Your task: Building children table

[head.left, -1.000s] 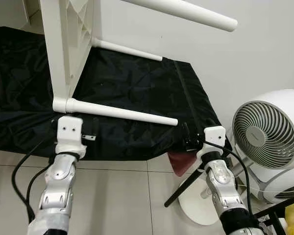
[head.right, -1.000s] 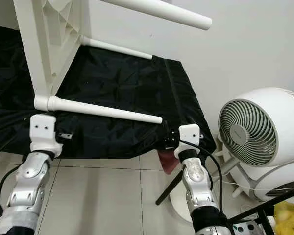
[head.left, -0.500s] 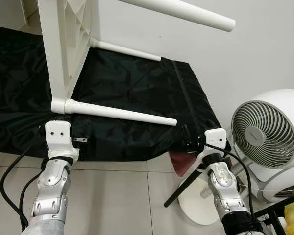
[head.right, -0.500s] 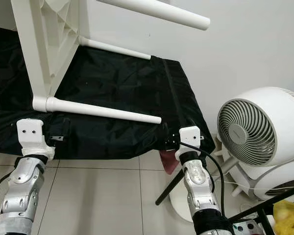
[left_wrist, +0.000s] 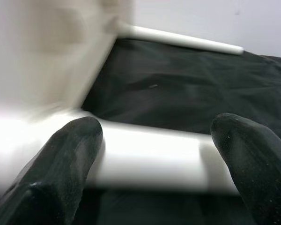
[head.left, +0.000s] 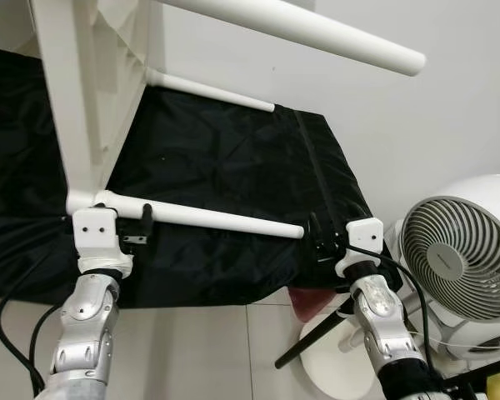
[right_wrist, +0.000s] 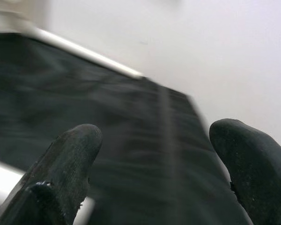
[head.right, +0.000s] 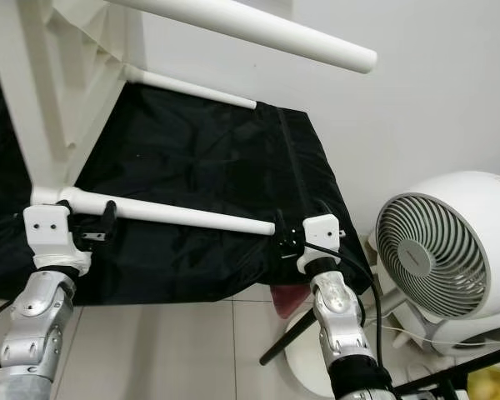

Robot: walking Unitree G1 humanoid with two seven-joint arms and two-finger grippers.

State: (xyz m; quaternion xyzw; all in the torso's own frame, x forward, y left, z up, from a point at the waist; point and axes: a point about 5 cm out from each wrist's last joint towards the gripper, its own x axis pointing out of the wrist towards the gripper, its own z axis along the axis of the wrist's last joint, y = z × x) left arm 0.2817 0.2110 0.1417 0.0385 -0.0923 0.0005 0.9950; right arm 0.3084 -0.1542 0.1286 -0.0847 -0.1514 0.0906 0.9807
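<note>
Left eye view, table: the white children's table [head.left: 83, 92] lies on its side on a black cloth [head.left: 225, 158], its top at the left and its legs pointing right.
Left eye view, near leg: the lowest leg [head.left: 204, 218] runs from the table's corner at the left to a rounded tip near the cloth's right edge.
Left eye view, left gripper: the left gripper [head.left: 142, 223] sits at the root of that leg, just beside the corner, one black finger showing against the white tube.
Left eye view, right gripper: the right gripper [head.left: 319, 240] is at the cloth's near right corner, just beside the leg's tip.
Left eye view, surroundings: a white fan [head.left: 462, 267] stands on the floor at the right.
Left wrist view: two black fingers [left_wrist: 65, 159] are spread apart with the white leg crossing between them; the picture is blurred, so contact is uncertain.
Right wrist view: the fingers [right_wrist: 70, 164] are parted over the black cloth with nothing between them; a bit of white leg appears by one finger.
</note>
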